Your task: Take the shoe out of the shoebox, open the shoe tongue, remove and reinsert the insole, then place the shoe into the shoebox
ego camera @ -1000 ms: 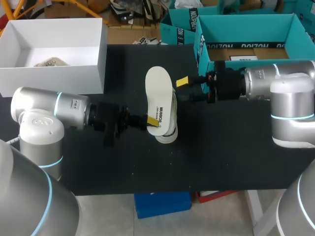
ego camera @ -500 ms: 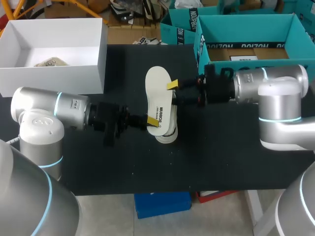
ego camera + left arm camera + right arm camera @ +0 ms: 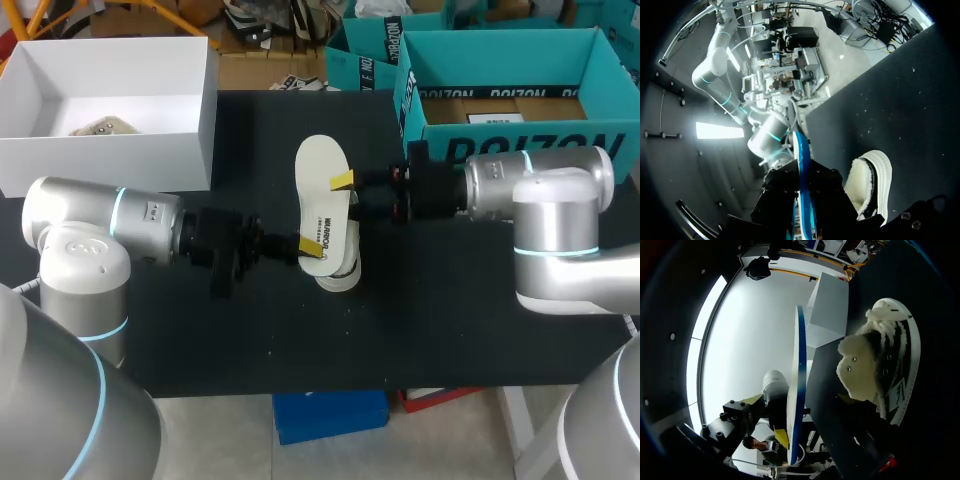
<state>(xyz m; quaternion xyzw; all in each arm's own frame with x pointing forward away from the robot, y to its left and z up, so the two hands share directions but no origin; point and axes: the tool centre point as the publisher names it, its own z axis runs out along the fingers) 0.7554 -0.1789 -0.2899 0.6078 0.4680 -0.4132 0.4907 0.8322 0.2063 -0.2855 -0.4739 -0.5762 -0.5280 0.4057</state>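
Observation:
A cream insole is held up over the table, with my left gripper shut on its near end. In the left wrist view the insole shows edge-on, blue underneath, clamped between the dark fingers. Beneath it on the table lies the white shoe with fleece lining, mostly hidden in the head view. My right gripper is at the insole's right edge, open, one yellow tip above the insole and the rest below. From the right wrist, the insole stands edge-on beside the shoe.
A white box stands at the back left of the black table. A teal shoebox sits at the back right, just behind my right arm.
My right arm has moved left from beside the teal box to the insole's right edge. My left arm and the insole have stayed still.

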